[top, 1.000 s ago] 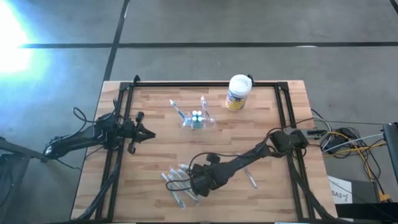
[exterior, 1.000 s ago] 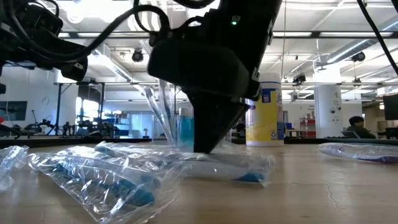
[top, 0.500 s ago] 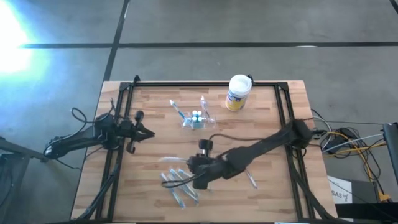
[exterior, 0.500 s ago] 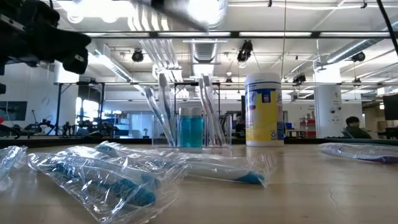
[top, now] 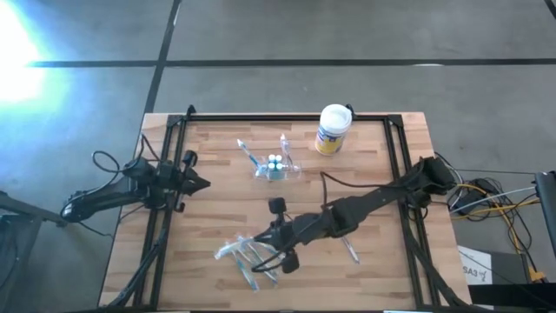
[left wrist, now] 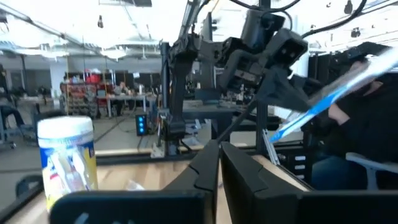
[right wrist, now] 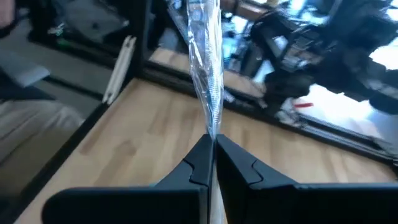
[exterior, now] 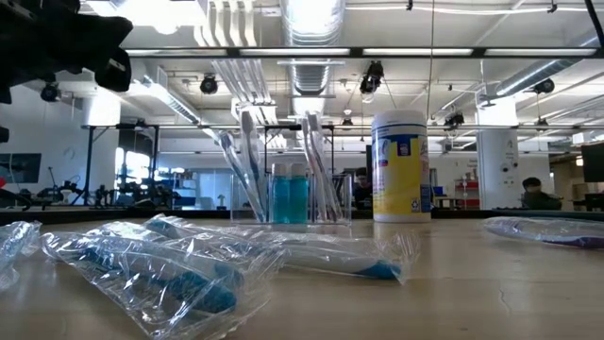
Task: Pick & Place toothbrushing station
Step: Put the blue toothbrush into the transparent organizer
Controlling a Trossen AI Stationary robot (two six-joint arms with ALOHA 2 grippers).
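The toothbrushing station [top: 276,167] is a clear holder with toothbrushes standing upright in it, at the far middle of the table; the low view shows the station [exterior: 288,194] too. My right gripper [top: 261,240] hangs above the near middle, shut on a wrapped toothbrush [top: 230,250] in a clear packet. The left wrist view shows that toothbrush [left wrist: 323,106] in the air. A pile of wrapped toothbrushes [top: 258,271] lies on the wood under it. My left gripper [top: 198,184] waits shut at the left edge. My right gripper pinches one end of the clear packet [right wrist: 212,127] between its two fingers. The fingers lie almost level, slanting a little down, and point toward the table's left. The packet runs on straight beyond the fingertips, along their line, and is lifted clear of the table.
A white canister [top: 332,129] with a yellow-blue label stands right of the station at the far edge. One more wrapped toothbrush [top: 349,250] lies near the right front. A black frame [top: 287,116] runs around the table top. The pile of packets [exterior: 170,269] fills the near left in the low view.
My right gripper has risen from the pile, out of the low view, and has tipped from pointing down to almost level. It has kept shut on one wrapped toothbrush, which is now lifted clear of the pile and points toward the table's left.
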